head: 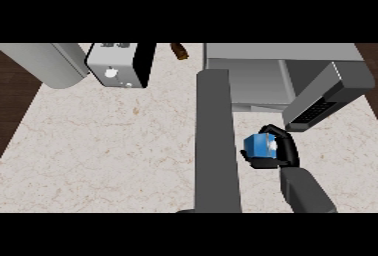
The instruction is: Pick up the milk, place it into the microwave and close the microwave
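Note:
A small blue milk carton (258,144) is held a little in front of the microwave, with my right hand (283,152) shut round it; black fingers wrap its far and right sides. The grey microwave (244,64) stands at the back right with its cavity showing. Its door (322,98) is swung out toward me, and the keypad panel is just beyond the hand. The open door (215,140) rises as a long grey bar up the middle of the view, ending near the microwave's left front corner. No left hand shows.
A black and white toaster-like appliance (118,65) stands at the back left, beside a grey rounded object (46,64). A small brown item (179,51) lies at the back edge. The marble counter (103,145) ends on the left at a dark strip.

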### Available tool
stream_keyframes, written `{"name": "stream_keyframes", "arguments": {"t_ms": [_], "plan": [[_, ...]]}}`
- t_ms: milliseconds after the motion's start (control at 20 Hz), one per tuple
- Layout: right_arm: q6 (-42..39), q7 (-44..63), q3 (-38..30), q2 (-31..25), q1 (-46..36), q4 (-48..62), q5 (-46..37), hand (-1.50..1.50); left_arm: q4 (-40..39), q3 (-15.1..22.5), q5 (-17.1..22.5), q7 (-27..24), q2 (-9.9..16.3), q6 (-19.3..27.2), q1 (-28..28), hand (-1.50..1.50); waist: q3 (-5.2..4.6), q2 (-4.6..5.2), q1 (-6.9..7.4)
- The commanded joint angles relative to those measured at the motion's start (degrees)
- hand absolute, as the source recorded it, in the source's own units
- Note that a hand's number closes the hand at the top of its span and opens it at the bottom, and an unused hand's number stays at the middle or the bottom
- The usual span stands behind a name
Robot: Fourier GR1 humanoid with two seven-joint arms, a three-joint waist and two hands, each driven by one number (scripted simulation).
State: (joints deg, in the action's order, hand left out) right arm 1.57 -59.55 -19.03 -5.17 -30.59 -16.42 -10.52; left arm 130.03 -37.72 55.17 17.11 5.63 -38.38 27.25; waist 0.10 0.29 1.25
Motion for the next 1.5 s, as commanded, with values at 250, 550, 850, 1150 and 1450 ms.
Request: {"name": "stream_keyframes", "arguments": {"t_ms": [250, 550, 850, 1150, 1450], "plan": [[3.0, 6.34, -0.67, -2.83, -11.44, 1.96, 0.14, 1.5, -0.51, 0.96, -2.54, 1.82, -0.4, 1.42, -3.86, -1.5, -0.01, 0.16, 0.14], [4.91, 11.07, -1.85, -6.73, -18.11, 6.04, -0.09, 1.5, -5.22, 0.23, -3.39, 1.39, 1.59, -1.02, -6.27, -1.5, 0.03, 0.78, 1.45], [4.35, 13.9, -1.53, -9.53, -21.77, 8.1, -1.07, 1.5, -5.92, 1.0, -3.77, 0.73, 1.66, -0.85, -9.25, -1.5, 0.1, 1.45, 2.55], [14.29, 15.0, 0.51, -13.41, -22.4, 8.54, -4.54, 1.5, -6.23, 1.12, -2.7, 0.74, 3.27, -0.44, -11.28, -1.5, 0.2, 2.75, 4.31], [18.01, 17.27, -0.46, -15.51, -24.36, 9.4, -4.32, 1.5, -6.85, 2.0, -2.53, 0.97, 2.57, -1.19, -10.77, -1.5, 0.27, 3.13, 6.14]]}}
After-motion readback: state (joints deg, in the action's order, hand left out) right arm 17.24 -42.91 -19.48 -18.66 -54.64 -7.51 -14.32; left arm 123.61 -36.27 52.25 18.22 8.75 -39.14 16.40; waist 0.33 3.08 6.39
